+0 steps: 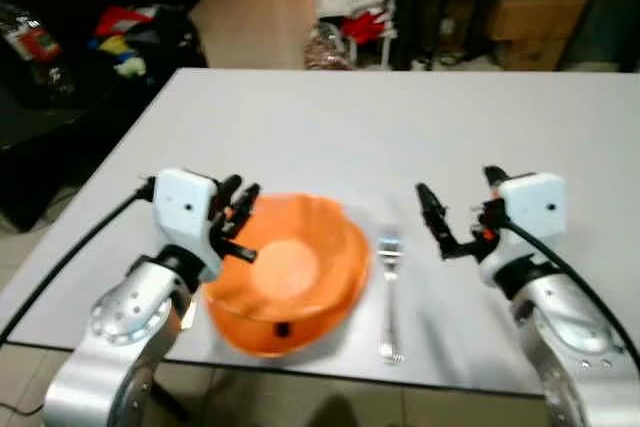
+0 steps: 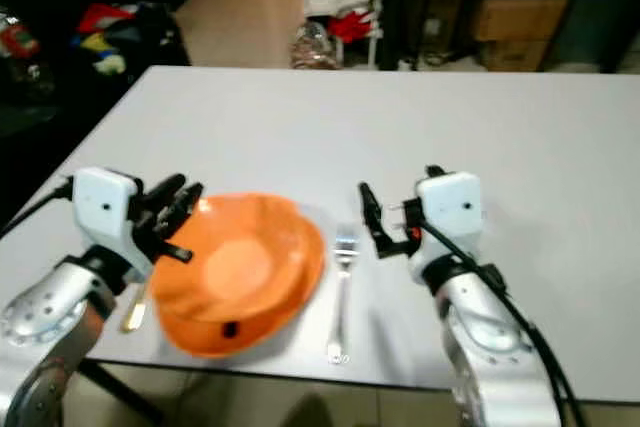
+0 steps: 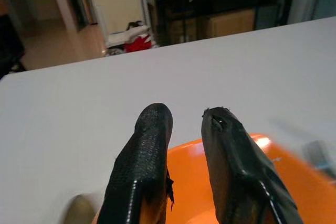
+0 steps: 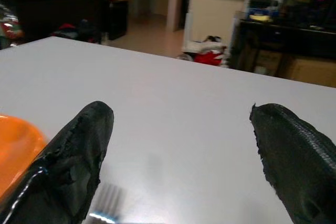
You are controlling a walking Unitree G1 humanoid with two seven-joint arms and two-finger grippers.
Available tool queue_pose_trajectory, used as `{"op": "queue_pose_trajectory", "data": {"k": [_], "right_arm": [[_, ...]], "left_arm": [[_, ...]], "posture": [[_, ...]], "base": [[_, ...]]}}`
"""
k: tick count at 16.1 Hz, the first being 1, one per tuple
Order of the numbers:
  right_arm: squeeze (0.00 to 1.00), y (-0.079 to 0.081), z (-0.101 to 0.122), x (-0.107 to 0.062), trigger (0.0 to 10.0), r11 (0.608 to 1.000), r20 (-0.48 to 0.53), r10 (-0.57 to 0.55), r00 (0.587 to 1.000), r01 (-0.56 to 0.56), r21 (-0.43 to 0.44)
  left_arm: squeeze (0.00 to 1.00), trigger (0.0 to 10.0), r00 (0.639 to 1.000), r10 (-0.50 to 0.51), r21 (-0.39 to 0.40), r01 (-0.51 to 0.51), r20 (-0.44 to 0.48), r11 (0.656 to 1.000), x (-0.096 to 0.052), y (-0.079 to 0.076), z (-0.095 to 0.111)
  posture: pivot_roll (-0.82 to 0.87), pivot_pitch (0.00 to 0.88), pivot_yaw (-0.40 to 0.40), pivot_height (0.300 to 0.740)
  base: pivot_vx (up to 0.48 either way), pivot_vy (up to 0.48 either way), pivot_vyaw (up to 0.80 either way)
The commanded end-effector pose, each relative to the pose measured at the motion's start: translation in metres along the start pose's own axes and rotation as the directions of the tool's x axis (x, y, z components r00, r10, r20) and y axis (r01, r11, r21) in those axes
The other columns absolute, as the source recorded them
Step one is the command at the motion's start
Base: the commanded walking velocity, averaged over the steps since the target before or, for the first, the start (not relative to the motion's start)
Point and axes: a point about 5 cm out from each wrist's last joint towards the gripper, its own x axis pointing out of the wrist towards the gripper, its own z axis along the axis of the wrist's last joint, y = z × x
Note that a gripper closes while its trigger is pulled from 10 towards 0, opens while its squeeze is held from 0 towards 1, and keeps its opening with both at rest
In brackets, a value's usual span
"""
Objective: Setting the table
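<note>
An orange bowl (image 1: 290, 272) sits at the near edge of a white table (image 1: 400, 127), with a fork (image 1: 389, 292) lying just to its right. The left gripper (image 1: 237, 209) hovers over the bowl's left rim, fingers slightly parted, grasping nothing. The right gripper (image 1: 432, 215) hangs released, wide apart, beside the fork.

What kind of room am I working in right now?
Probably a lived-in home's dining area. A white table holds an orange plate and a fork, and behind it are a dark cabinet with cardboard boxes and a heap of clothes on a white chair.
</note>
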Motion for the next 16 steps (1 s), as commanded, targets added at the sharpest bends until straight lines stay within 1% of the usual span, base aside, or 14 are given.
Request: {"op": "queue_pose_trajectory", "data": {"k": [1, 2, 4, 6, 7, 8, 9, 10, 11, 13, 14, 15, 16], "right_arm": [[0.0, 0.008, 0.001, 0.001, 10.0, 0.999, 0.001, 0.033, 0.999, -0.033, 0.039], [0.0, 0.009, 0.0, 0.0, 10.0, 0.999, -0.003, 0.031, 1.0, -0.031, 0.044], [0.0, 0.005, 0.002, -0.007, 10.0, 0.999, 0.001, 0.024, 1.0, -0.024, 0.035], [0.0, 0.005, 0.002, -0.008, 10.0, 0.998, -0.004, 0.044, 0.999, -0.043, 0.039], [0.0, 0.006, 0.002, -0.009, 10.0, 0.997, -0.006, 0.059, 0.998, -0.059, 0.049], [0.0, 0.013, 0.004, -0.009, 10.0, 0.994, 0.004, 0.088, 0.996, -0.088, 0.061], [0.0, 0.016, 0.006, -0.008, 10.0, 0.993, 0.013, 0.1, 0.995, -0.1, 0.056], [0.0, 0.017, 0.011, -0.009, 10.0, 0.993, 0.029, 0.101, 0.994, -0.103, 0.051], [0.0, 0.012, 0.014, -0.009, 10.0, 0.995, 0.045, 0.085, 0.995, -0.087, 0.043], [0.0, 0.007, 0.011, -0.008, 10.0, 0.995, 0.033, 0.087, 0.996, -0.089, 0.055], [0.0, 0.007, 0.01, -0.007, 10.0, 0.994, 0.027, 0.092, 0.995, -0.093, 0.06], [0.0, 0.009, 0.009, -0.005, 10.0, 0.993, 0.026, 0.105, 0.994, -0.107, 0.058], [0.0, 0.006, 0.01, 0.001, 10.0, 0.992, 0.033, 0.106, 0.994, -0.108, 0.059]], "left_arm": [[0.0, 10.0, 0.999, 0.046, 0.032, -0.046, -0.001, 0.998, -0.007, 0.008, 0.002], [0.0, 10.0, 0.998, 0.056, 0.033, -0.056, -0.005, 0.998, -0.009, 0.011, 0.001], [0.0, 10.0, 0.999, 0.054, 0.02, -0.054, -0.003, 0.998, -0.002, 0.013, 0.0], [0.0, 10.0, 0.998, 0.052, 0.013, -0.052, 0.019, 0.999, 0.001, 0.009, 0.006], [0.0, 10.0, 0.998, 0.055, 0.01, -0.055, 0.026, 0.998, 0.001, 0.008, 0.008], [0.0, 10.0, 0.998, 0.059, 0.021, -0.059, 0.033, 0.998, -0.001, 0.01, 0.01], [0.0, 10.0, 0.997, 0.063, 0.023, -0.063, 0.035, 0.998, 0.0, 0.013, 0.011], [0.0, 10.0, 0.997, 0.064, 0.024, -0.065, 0.042, 0.998, 0.004, 0.015, 0.012], [0.0, 10.0, 0.997, 0.061, 0.02, -0.062, 0.045, 0.998, 0.011, 0.014, 0.011], [0.0, 10.0, 0.997, 0.06, 0.009, -0.06, 0.048, 0.998, 0.012, 0.008, 0.012], [0.0, 10.0, 0.997, 0.065, 0.006, -0.065, 0.049, 0.998, 0.012, 0.006, 0.012], [0.0, 10.0, 0.996, 0.077, 0.013, -0.077, 0.04, 0.997, 0.012, 0.006, 0.009], [0.0, 10.0, 0.993, 0.117, 0.003, -0.117, 0.017, 0.993, 0.01, 0.008, 0.004]], "posture": [[-0.02, 0.0, 0.072, 0.74], [-0.03, 0.0, 0.081, 0.74], [-0.05, 0.0, 0.102, 0.74], [-0.02, 0.0, 0.097, 0.74], [-0.02, 0.0, 0.095, 0.74], [-0.03, 0.0, 0.102, 0.74], [-0.05, 0.0, 0.113, 0.74], [-0.06, 0.0, 0.118, 0.74], [-0.07, 0.0, 0.127, 0.74], [-0.06, 0.0, 0.117, 0.74], [-0.05, 0.0, 0.104, 0.74], [-0.04, 0.0, 0.093, 0.74], [-0.03, 0.0, 0.073, 0.74]], "base": [[0.0, -0.398, 0.0], [0.0, -0.398, 0.58], [0.0, 0.0, 0.8], [0.0, 0.0, 0.8], [0.0, 0.0, 0.8], [0.0, 0.0, 0.8], [0.0, 0.0, 0.8], [0.0, 0.0, 0.8], [0.0, 0.0, 0.8], [0.0, 0.0, 0.8], [0.0, 0.0, 0.8], [0.0, 0.0, 0.8], [0.0, 0.0, 0.8]]}}
